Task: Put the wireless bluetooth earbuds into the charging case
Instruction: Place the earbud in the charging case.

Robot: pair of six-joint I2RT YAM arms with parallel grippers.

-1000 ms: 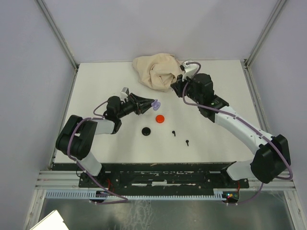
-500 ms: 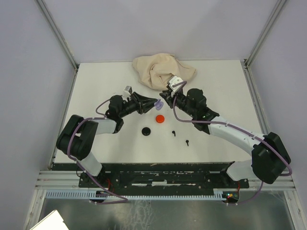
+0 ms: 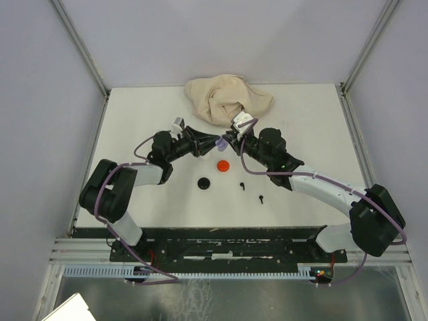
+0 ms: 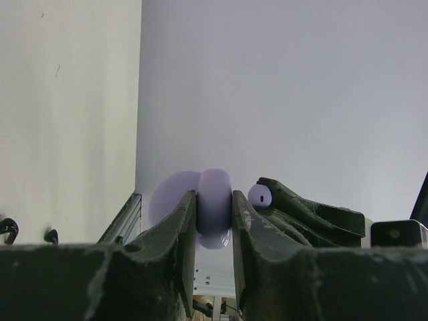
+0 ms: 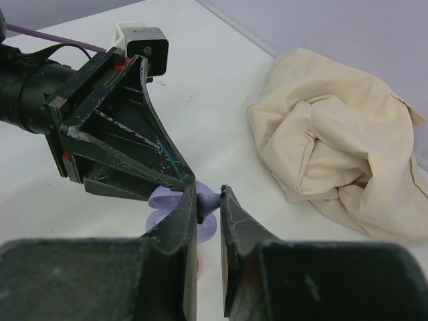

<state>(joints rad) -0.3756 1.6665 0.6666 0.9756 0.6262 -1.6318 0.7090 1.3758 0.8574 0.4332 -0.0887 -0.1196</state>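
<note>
Left jaws clamp lavender case (image 4: 214, 200); right jaws, now arrived beside it, pinch seemingly lavender earbud (image 4: 259, 195).

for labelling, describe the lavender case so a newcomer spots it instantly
Find the beige cloth at the back. Just nearer, the left end effector grips the lavender case in the air; the red disc and black disc lie on the table.

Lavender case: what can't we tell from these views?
- Top: case is tiny, crowded by left gripper and right gripper; sockets unseen.
- Left wrist: case edge-on in the grip, inside hidden; earbud stem behind right gripper.
- Right wrist: right gripper covers most of the earbud; seated or not, unclear.
</note>
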